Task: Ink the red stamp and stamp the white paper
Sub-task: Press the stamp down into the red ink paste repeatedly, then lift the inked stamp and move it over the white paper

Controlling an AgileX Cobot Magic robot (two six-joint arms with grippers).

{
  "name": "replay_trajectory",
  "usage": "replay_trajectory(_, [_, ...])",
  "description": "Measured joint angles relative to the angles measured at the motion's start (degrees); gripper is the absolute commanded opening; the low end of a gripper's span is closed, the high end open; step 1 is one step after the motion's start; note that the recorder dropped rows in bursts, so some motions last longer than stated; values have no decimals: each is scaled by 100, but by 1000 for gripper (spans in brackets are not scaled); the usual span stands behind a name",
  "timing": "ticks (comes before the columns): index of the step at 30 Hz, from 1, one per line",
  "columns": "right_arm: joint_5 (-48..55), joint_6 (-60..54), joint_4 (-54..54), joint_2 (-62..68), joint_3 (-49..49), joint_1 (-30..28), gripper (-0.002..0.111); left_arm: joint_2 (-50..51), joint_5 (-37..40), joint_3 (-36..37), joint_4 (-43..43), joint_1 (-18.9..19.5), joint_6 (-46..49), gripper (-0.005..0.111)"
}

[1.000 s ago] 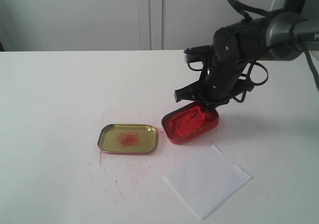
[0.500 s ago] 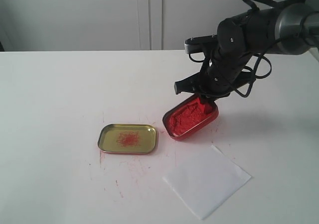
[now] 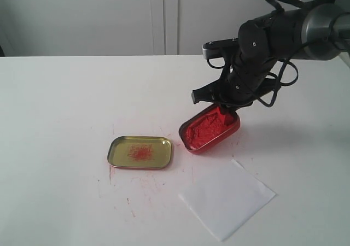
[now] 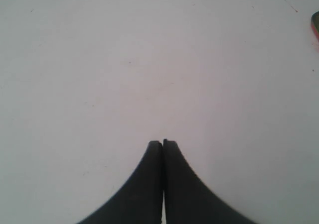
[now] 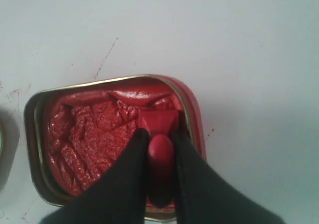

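My right gripper point(image 5: 160, 134) point(image 3: 223, 110) is shut on the round knob of the red stamp point(image 5: 159, 127), whose square base rests down in the red ink of the open ink tin point(image 3: 210, 129) point(image 5: 75, 139). In the exterior view the stamp point(image 3: 222, 114) shows as a small red bit under the black fingers, at the tin's far right end. The white paper point(image 3: 227, 198) lies flat in front of the tin, turned like a diamond and untouched. My left gripper point(image 4: 162, 143) is shut on nothing above bare tabletop; it does not show in the exterior view.
The tin's gold lid point(image 3: 140, 152) lies open side up to the left of the ink tin, with a red smear inside. Red ink specks mark the white tabletop point(image 3: 65, 104) around the lid. A pale cabinet front stands behind the table.
Since a second ago my right arm has shifted slightly back and up with the stamp, and the ink tin has tilted a little. Nothing differs over the last half second.
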Motion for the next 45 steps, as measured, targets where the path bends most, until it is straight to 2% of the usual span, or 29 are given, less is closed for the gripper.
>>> replay_trajectory(31, [-130,0,-45,475,0,0,0,0,0,0,0,0,0,0])
replay_trajectory(45, [-139,0,-45,153,0,0,0,0,0,0,0,0,0,0])
